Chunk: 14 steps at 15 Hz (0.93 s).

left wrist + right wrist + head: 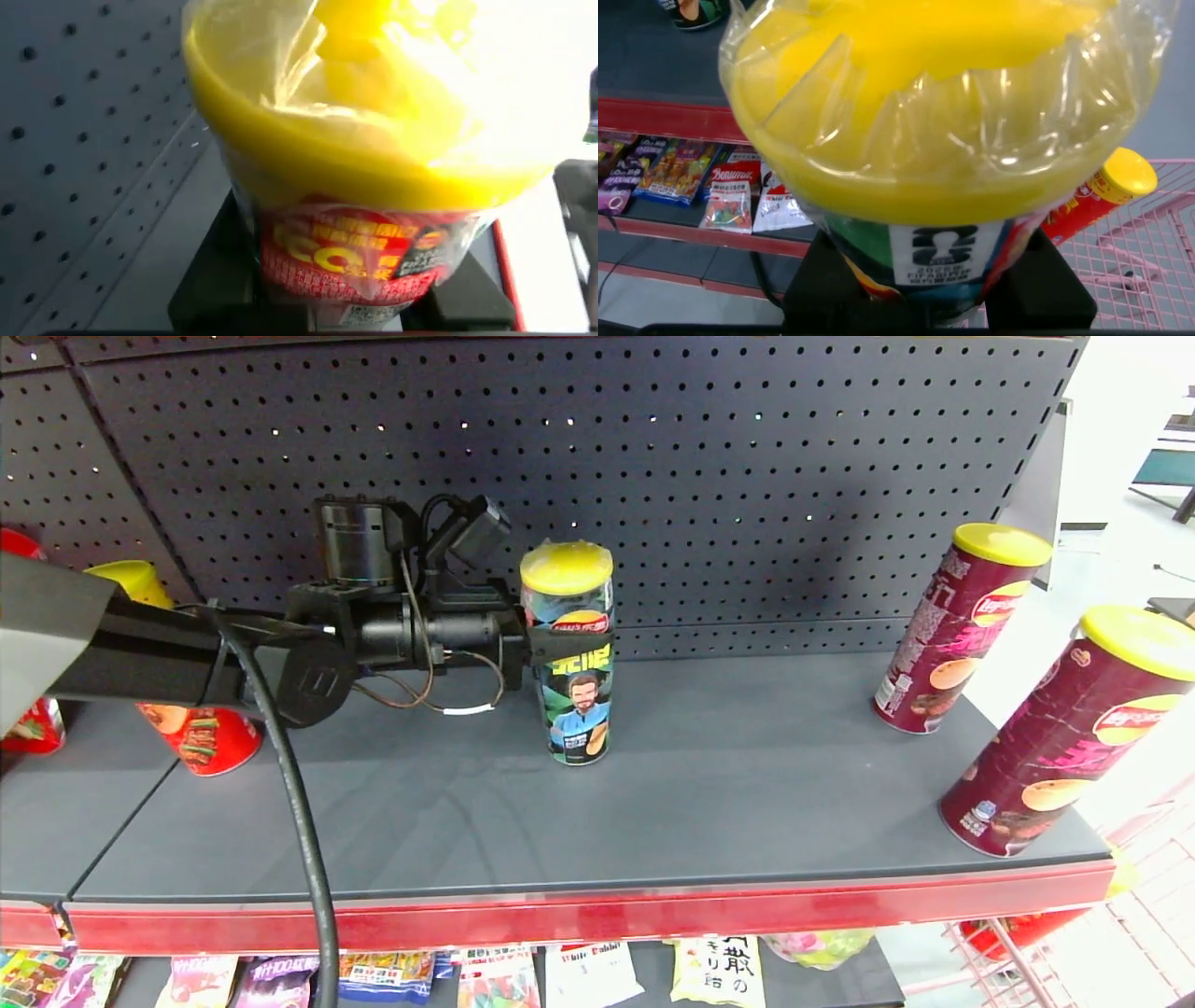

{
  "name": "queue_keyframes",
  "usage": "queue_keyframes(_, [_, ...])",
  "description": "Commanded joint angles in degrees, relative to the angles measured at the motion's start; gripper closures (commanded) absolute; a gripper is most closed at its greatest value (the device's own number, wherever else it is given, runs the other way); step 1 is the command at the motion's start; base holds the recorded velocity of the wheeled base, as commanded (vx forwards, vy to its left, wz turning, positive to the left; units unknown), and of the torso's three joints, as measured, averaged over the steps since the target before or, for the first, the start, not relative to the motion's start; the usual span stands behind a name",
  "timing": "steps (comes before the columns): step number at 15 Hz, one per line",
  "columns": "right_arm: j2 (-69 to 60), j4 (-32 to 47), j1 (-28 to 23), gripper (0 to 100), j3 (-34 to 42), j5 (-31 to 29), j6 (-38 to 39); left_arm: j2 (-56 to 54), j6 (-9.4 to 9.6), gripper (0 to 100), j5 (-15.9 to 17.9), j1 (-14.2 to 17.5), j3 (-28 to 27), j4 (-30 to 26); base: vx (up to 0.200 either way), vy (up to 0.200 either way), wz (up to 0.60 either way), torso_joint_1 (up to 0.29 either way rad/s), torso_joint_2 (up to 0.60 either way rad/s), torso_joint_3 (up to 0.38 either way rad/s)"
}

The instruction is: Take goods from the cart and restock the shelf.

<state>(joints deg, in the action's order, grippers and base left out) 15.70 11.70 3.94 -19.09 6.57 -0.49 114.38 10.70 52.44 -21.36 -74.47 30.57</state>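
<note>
The left gripper (pixel 569 644) is clamped around a green-and-blue chip can (pixel 577 709), its fingers closed on the upper half just under the yellow lid. The can stands upright in the middle of the grey shelf (pixel 747 784), in front of the pegboard (pixel 747 476), and its base appears to rest on the deck. Its long axis is vertical, while the arm comes in level from the robot's left, so the grip crosses the can at a right angle. From here the placing is not yet done. What is left is probably to move the can toward the shelf's front edge, then spread the fingers and draw the arm out along its own line, leftward, without dragging the tall can over. Two maroon chip cans (pixel 952 625) stand well apart to the right. The red cans (pixel 201 737) on the left sit close beneath the arm and look like the likelier thing to clip. The right gripper (pixel 938 289) grips a second chip can (pixel 943 121) of the same design, lid toward its camera, with a dark finger (pixel 817 289) on either side. Beyond it lie the pink cart (pixel 1148 271), holding a red can (pixel 1097 198), and the snack packets (pixel 729 196) below the shelf.
</note>
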Motion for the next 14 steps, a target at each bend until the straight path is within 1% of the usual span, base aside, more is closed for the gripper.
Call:
queue_keyframes(1, [0.03,-0.01,0.02,100,-0.16,0.02,0.14,-2.94,-0.16,100,2.40,-1.14,1.79,-0.25,0.000,0.000,0.00,0.000,0.00,0.000])
queue_keyframes(3, [0.12,-0.01,0.02,100,-0.16,0.11,0.14,-5.40,-0.24,100,3.10,-3.95,5.13,-0.34,0.000,0.000,0.00,0.000,0.00,0.000])
queue_keyframes(4, [0.21,-0.01,0.11,100,-0.25,0.20,0.14,-6.28,-0.60,100,3.19,-5.98,7.32,-0.16,0.000,0.000,0.00,0.000,0.00,0.000])
queue_keyframes(6, [0.21,-0.01,0.02,100,-0.68,0.11,0.14,-6.19,-0.16,100,3.28,-6.68,8.64,0.28,0.000,0.000,0.00,0.000,0.00,0.000])
queue_keyframes(9, [0.12,-0.01,0.11,100,-0.77,0.11,0.14,-7.07,-0.24,100,3.37,-7.47,9.52,0.28,0.000,0.000,0.00,0.000,0.00,0.000])
queue_keyframes(14, [0.12,-0.01,0.11,100,-1.04,0.20,0.14,-8.39,-0.07,100,5.74,-7.73,12.95,0.36,0.000,0.000,0.00,0.000,0.00,0.000])
